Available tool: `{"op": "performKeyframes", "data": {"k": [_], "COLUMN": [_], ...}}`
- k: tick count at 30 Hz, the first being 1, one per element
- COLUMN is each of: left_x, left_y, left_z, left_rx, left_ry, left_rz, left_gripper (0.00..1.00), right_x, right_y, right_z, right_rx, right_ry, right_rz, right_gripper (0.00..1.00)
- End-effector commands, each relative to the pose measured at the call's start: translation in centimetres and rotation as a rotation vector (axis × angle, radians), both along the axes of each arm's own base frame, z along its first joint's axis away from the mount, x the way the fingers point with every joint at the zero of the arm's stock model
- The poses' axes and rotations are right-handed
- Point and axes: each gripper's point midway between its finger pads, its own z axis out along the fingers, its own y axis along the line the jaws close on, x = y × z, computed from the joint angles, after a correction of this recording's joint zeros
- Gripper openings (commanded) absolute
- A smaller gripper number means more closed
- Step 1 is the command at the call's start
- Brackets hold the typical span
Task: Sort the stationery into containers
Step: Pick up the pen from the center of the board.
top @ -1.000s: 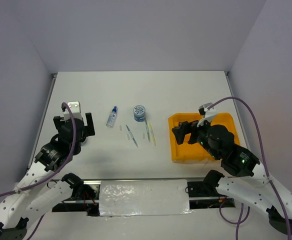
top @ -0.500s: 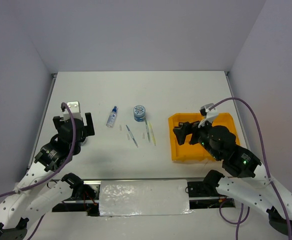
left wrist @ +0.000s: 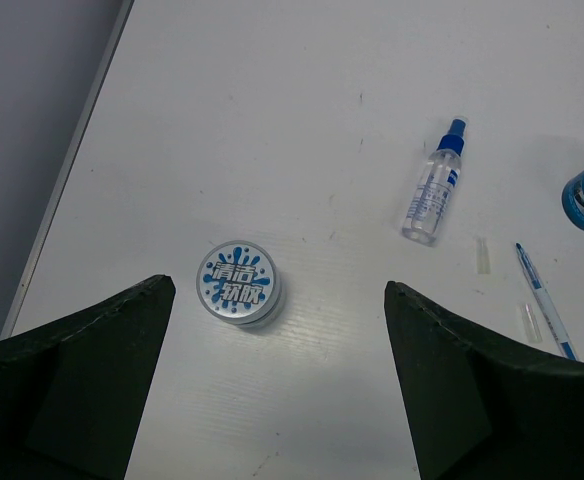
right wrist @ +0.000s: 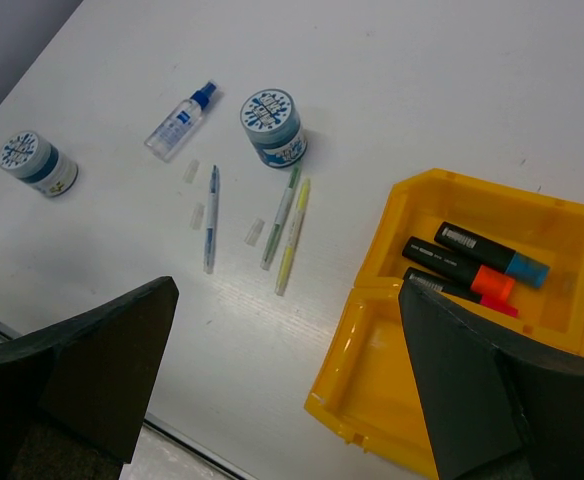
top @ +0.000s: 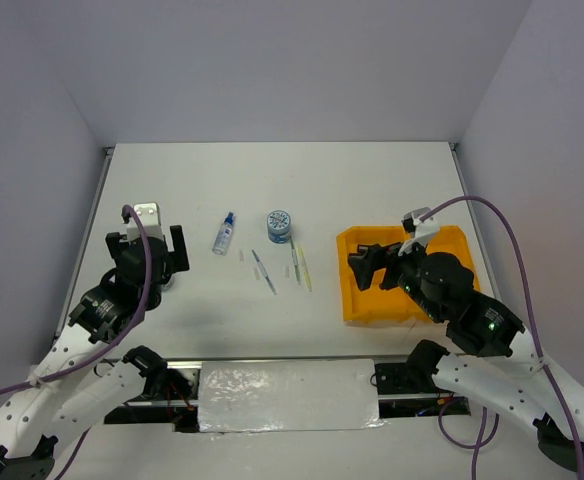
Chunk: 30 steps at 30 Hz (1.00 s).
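Observation:
The orange-yellow tray (right wrist: 372, 300) (top: 357, 305) lies at the right. One of its far compartments holds three black highlighters, capped blue (right wrist: 492, 253), orange (right wrist: 457, 267) and pink (right wrist: 462, 292). On the table lie a blue pen (right wrist: 211, 218), a green pen (right wrist: 281, 218), a yellow pen (right wrist: 293, 235), a blue-capped clear bottle (left wrist: 435, 185) (top: 224, 233) and two blue-white pots (left wrist: 238, 284) (right wrist: 274, 125). My left gripper (left wrist: 277, 320) hangs open just short of the left pot. My right gripper (right wrist: 290, 320) hangs open above the tray's near-left corner, holding nothing.
Small clear pen caps (right wrist: 254, 232) (left wrist: 482, 256) lie loose among the pens. The table's left edge (left wrist: 62, 190) runs close to the left pot. Grey walls close in the table on three sides.
The right arm has edged slightly to the right. The left arm and all the items have stayed put.

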Motion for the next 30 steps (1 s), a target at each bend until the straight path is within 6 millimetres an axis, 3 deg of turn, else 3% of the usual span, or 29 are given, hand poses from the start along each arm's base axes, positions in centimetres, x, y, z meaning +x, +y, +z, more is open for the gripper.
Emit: {"op": "performKeyframes", "data": {"k": [1, 19, 30], "left_x": [0.3, 0.4, 0.4], "left_y": [0.3, 0.3, 0.1], "left_z": [1.4, 1.4, 1.4], "left_rx": [-0.021, -0.021, -0.027], "left_ry": [-0.058, -0.057, -0.055], "left_rz": [0.021, 0.020, 0.009], "left_gripper": [0.99, 0.99, 0.99], "right_x": [-0.1, 0.1, 0.1], "right_y": [-0.6, -0.4, 0.8], "right_z": [1.7, 1.8, 1.4], "right_rx": [0.009, 0.025, 0.010], "right_ry": [-0.040, -0.023, 0.004], "right_rz": [-0.013, -0.027, 0.024], "right_gripper": [1.00, 1.00, 1.00]}}
